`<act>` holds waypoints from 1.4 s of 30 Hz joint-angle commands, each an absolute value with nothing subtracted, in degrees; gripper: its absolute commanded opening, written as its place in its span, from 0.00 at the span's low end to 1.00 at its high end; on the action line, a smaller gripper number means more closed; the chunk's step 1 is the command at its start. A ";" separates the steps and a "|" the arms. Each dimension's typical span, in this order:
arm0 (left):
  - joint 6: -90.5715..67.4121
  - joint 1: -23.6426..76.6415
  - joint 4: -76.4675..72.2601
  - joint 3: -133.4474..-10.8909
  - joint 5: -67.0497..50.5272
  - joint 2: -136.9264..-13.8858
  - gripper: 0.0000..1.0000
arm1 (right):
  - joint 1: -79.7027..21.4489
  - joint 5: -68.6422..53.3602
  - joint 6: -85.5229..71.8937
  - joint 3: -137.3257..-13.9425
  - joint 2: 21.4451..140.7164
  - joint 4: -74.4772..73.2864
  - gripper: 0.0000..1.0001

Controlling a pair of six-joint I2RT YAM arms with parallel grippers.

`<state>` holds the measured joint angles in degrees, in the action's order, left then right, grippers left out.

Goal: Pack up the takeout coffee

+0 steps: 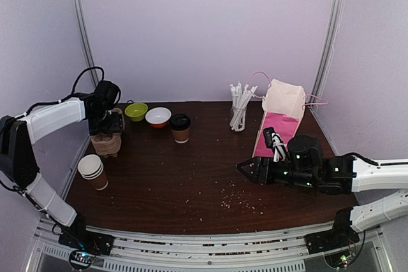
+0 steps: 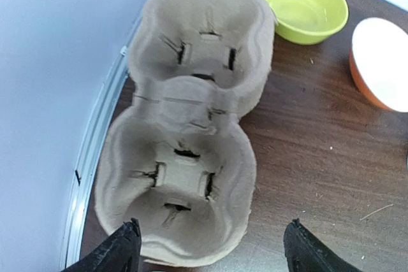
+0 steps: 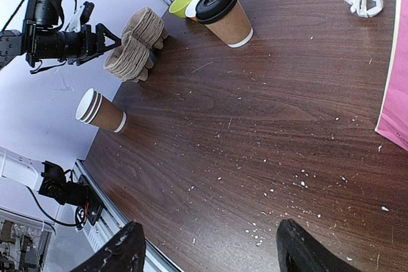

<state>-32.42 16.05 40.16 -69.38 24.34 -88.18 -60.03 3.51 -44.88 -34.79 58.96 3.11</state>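
The takeout coffee (image 1: pixel 180 127) stands upright, lid on, toward 12 o'clock of the bench (image 1: pixel 191 183). A white bowl (image 1: pixel 158 116) sits just beside it at 10 o'clock. At its 9 o'clock the left hand (image 1: pixel 111 122) hangs open over a pulp cup carrier (image 1: pixel 106 144). The right hand (image 1: pixel 245 169), at 4 o'clock, is open and holds nothing.

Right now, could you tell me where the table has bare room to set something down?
The middle of the table is bare save crumbs, bordered by the takeout coffee, the stack of cups and the right end effector. Crowded: back left, with the cup carrier, green bowl and white bowl; back right, with the straws and pink bag.
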 commanded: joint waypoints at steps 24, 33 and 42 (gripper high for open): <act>-25.74 12.33 32.70 -68.30 20.98 -97.48 0.23 | -60.16 2.89 -43.97 -38.25 58.60 1.49 0.73; -24.98 13.26 33.37 -64.89 18.72 -90.62 0.00 | -60.14 3.08 -43.95 -38.34 58.69 1.67 0.73; -25.24 23.07 37.25 -67.58 20.24 -83.50 0.00 | -60.12 3.49 -44.08 -39.26 59.24 0.97 0.73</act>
